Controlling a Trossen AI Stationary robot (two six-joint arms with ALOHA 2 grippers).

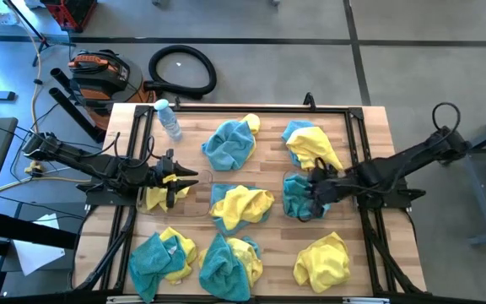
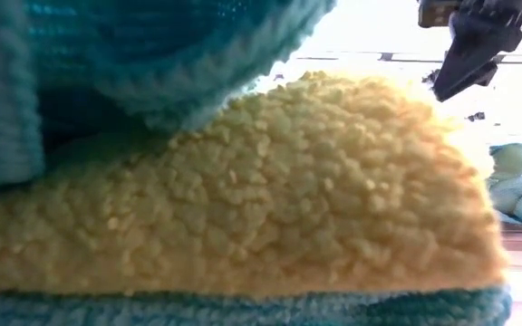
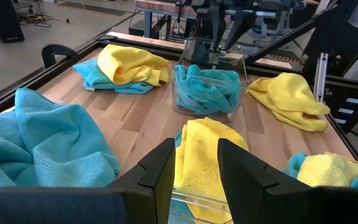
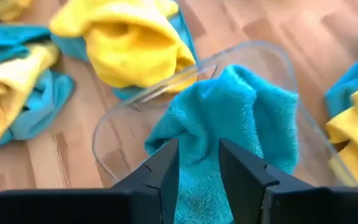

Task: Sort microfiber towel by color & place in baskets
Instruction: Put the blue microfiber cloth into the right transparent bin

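Yellow and teal towels lie in several heaps on the wooden table (image 1: 361,135). My left gripper (image 1: 172,182) hovers over the left clear basket (image 1: 199,176), part open above a yellow towel (image 3: 197,155). My right gripper (image 1: 315,191) is over the right clear basket (image 1: 287,179), part open above a teal towel (image 4: 229,118). The left wrist view shows the right basket (image 3: 241,68) holding teal cloth. In the low view, a yellow towel (image 2: 270,190) and teal ones close to the lens hide almost everything. My left gripper is above the yellow towel's upper fold (image 3: 196,171) with its two fingers apart, slanting down from the table's left. The cloth spreads past the fingertips inside the basket, whose clear rim (image 3: 194,200) shows below. My right gripper is above a raised fold (image 4: 199,163) of the teal towel with both fingers apart, slanting down from the table's right. The cloth peaks toward the fingers, and its lower part (image 4: 253,106) rests in the basket.
Loose heaps lie around the baskets: teal with yellow (image 1: 230,142), yellow on teal (image 1: 310,145), yellow over teal in the middle (image 1: 241,205), and three along the near edge (image 1: 163,253) (image 1: 230,260) (image 1: 323,260). A water bottle (image 1: 169,118) lies near the far left corner.
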